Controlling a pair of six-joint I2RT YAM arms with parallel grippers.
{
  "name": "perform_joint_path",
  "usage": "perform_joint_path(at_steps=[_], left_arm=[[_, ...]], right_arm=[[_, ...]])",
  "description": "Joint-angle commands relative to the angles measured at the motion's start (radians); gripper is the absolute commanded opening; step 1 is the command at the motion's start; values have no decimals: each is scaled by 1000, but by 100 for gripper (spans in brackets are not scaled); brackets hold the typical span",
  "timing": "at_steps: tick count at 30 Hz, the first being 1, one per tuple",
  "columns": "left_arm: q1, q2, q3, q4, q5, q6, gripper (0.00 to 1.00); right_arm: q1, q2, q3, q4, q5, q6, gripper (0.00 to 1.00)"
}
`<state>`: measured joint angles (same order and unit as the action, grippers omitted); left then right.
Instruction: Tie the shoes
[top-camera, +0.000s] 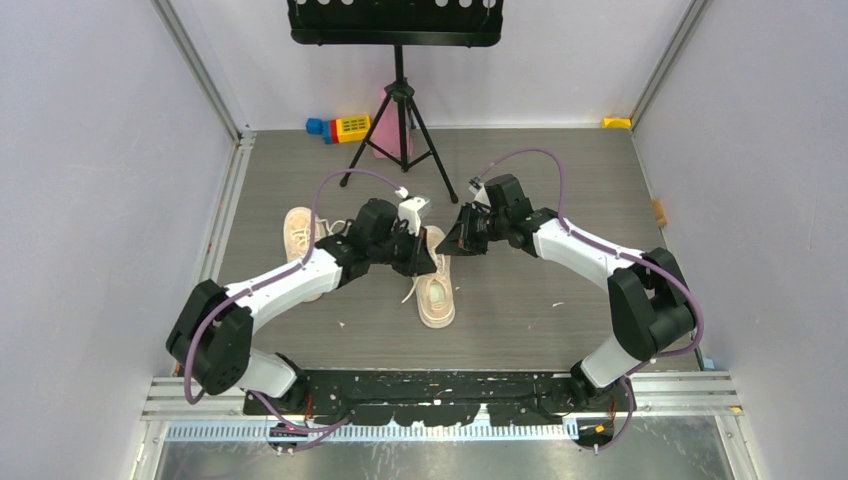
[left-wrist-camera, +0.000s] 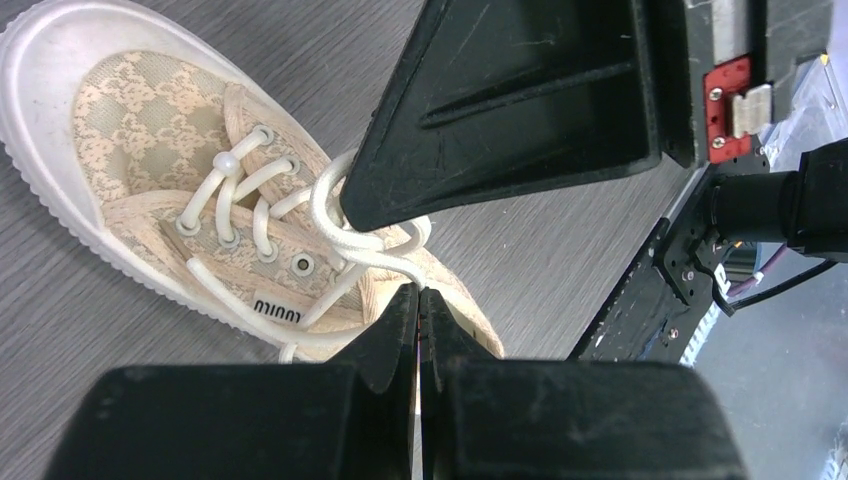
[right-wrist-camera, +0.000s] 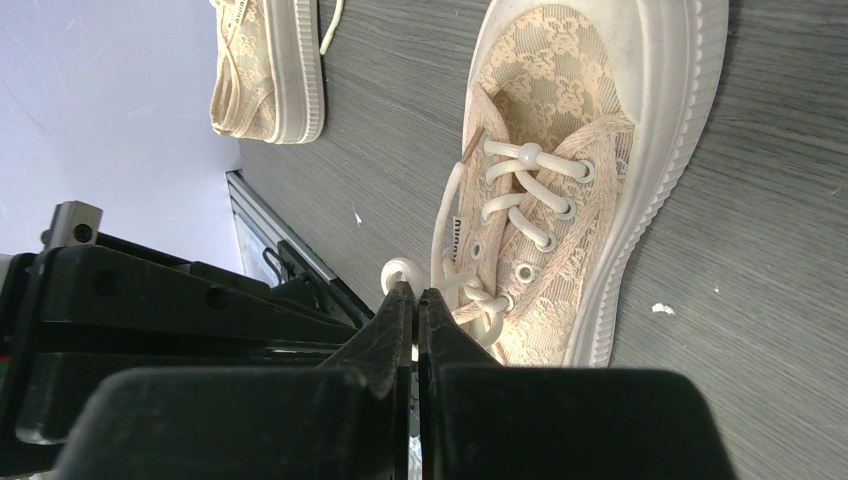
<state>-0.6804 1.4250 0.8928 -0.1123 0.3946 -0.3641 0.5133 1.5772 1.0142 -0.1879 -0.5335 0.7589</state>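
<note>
1. Now the left gripper is clenched. A lace strand runs in between its tips, so it appears to be pinched there.
2. The right gripper is clenched too. A small lace loop comes out at its tips, and I judge that it holds this loop.
3. Both tips stand close together over the top eyelets of the nearer sneaker. This sneaker lies in the middle of the table.
4. The second sneaker lies well apart on the left, partly under the left arm. Its lace looks loose.
5. The step in hand, as I judge it, is making the knot on the nearer sneaker. The next move calls for drawing the two held parts away from each other, evenly, so that the knot tightens and neither part slips out.
</note>
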Motion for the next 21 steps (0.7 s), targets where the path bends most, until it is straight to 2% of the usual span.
perform_joint_path(at_steps=[1,12,21], left_arm=[[-10,16,8,97,7,-20,0],[-19,76,-23,215,-92,-33,0],[-24,107,-58,317,-108,-28,0]], right_arm=[[-2,-41,37,38,-14,4,0],[-2,-46,31,48,-16,19,0],[-2,-49,27,48,-15,33,0]])
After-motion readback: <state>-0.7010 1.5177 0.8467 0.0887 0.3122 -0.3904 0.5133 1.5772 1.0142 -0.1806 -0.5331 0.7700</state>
